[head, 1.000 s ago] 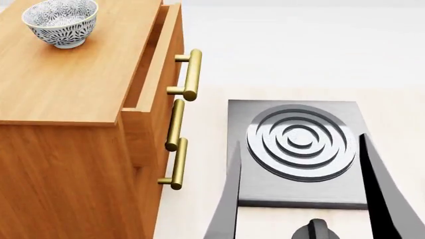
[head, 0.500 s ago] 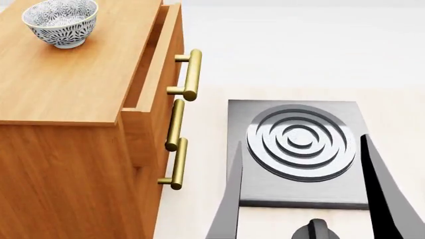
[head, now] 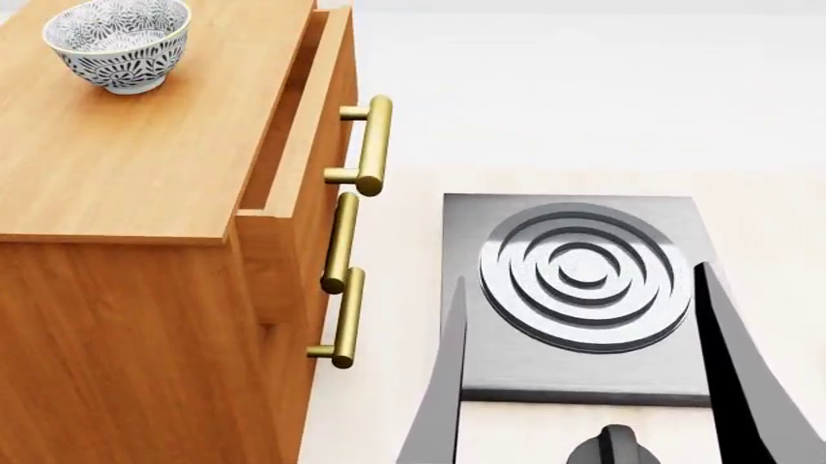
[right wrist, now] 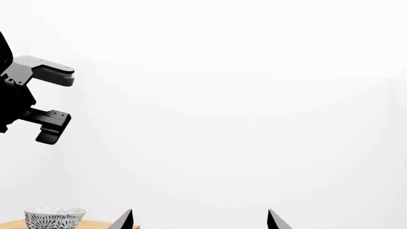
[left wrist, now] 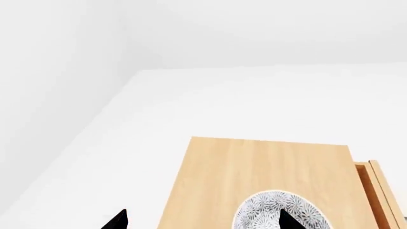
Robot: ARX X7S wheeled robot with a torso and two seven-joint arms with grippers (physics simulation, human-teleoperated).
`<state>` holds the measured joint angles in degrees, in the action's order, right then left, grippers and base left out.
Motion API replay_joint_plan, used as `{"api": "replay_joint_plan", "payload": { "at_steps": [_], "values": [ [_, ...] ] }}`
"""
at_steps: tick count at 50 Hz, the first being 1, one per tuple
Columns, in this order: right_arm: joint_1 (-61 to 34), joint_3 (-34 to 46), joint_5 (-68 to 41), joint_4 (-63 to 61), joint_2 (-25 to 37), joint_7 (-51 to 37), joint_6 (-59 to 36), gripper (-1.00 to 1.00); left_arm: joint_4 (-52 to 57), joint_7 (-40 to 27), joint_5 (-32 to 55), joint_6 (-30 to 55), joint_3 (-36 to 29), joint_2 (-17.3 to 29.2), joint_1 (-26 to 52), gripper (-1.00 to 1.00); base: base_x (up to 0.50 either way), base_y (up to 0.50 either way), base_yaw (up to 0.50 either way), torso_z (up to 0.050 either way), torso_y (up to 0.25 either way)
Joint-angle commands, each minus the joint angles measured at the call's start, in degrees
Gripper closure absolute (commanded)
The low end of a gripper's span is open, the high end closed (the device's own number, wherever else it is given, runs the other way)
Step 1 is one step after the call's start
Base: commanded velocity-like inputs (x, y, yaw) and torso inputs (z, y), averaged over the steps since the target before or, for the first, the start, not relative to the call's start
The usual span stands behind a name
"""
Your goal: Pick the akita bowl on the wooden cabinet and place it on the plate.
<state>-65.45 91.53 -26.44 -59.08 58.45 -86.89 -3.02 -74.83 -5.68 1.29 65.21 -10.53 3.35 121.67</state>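
Note:
The akita bowl [head: 116,43] stands upright at the far left of the wooden cabinet [head: 142,164] top, patterned black and white. My left gripper [left wrist: 202,219] hangs open above the cabinet [left wrist: 254,167], one fingertip showing over the bowl [left wrist: 260,212], not touching it. The right wrist view shows that left gripper [right wrist: 64,102] open, well above the bowl [right wrist: 55,217]. My right gripper [head: 581,274] is open, its dark fingers [head: 446,387] rising in front of the stove slab. In its own view the right gripper [right wrist: 198,219] holds nothing. The plate is out of view.
The grey stove slab [head: 490,372] with a ringed burner lies on the pale floor to the right of the cabinet. The cabinet's top drawer [head: 304,145] stands slightly pulled out, and brass bar handles [head: 371,145] stick out toward the stove.
Only the right gripper's fingers shifted by a few pixels in the head view. The bowl and cabinet have not moved.

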Motion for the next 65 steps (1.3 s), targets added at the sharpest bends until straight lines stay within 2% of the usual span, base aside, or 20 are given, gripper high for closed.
{"api": "replay_joint_plan", "payload": {
  "at_steps": [1,19,21,41,47,49,51,52,65],
  "values": [
    [0.5,-0.3,0.1,0.3,-0.2,0.4,0.1,-1.0,-0.1,1.4,-1.3,-0.4,0.2,0.2,0.2,-1.0,0.0,0.0,0.0,0.0,0.0],
    [1.0,-1.2,-0.1,0.1,-0.1,0.7,-0.3,-1.0,-0.1,1.9,-1.1,0.1,-0.2,0.3,-0.7,-1.0,0.0,0.0,0.0,0.0,-0.236],
    [0.9,-1.2,0.0,-0.1,0.0,0.6,-0.4,-1.0,-0.1,3.7,-1.4,1.1,-1.2,0.0,-0.9,-1.0,0.0,0.0,0.0,0.0,-0.15],
    [0.9,-1.1,0.1,-0.1,-0.2,0.6,-0.3,-1.0,-0.1,5.3,-1.1,3.9,-1.8,0.0,-2.4,-1.0,0.0,0.0,0.0,0.0,0.0],
    [1.1,-1.2,0.2,0.0,0.1,0.6,0.1,-1.0,-0.1,1.0,-0.1,7.3,4.3,1.4,-5.0,-1.0,0.0,0.0,0.0,0.0,0.0],
    [1.1,-1.3,0.2,0.1,0.1,0.7,0.0,-1.0,-0.1,3.9,-1.5,8.1,0.9,0.8,-5.6,-1.0,0.0,0.0,0.0,0.0,0.0],
    [1.2,-1.3,0.2,0.1,0.1,0.7,0.1,-1.0,-0.1,1.9,-1.3,8.0,1.9,1.2,-6.1,-1.0,0.0,0.0,0.0,0.0,0.0],
    [1.3,-1.4,0.3,0.1,0.2,0.7,0.1,-1.0,-0.1,3.5,-2.4,8.3,-1.0,0.7,-6.5,-1.0,0.0,0.0,0.0,0.0,0.0],
    [1.5,-1.6,0.4,-0.1,0.2,0.7,-0.2,-1.0,-0.1,2.9,-1.3,6.6,-1.3,1.0,-7.0,-1.0,0.0,0.0,0.0,0.0,-0.003]
  ]
}}
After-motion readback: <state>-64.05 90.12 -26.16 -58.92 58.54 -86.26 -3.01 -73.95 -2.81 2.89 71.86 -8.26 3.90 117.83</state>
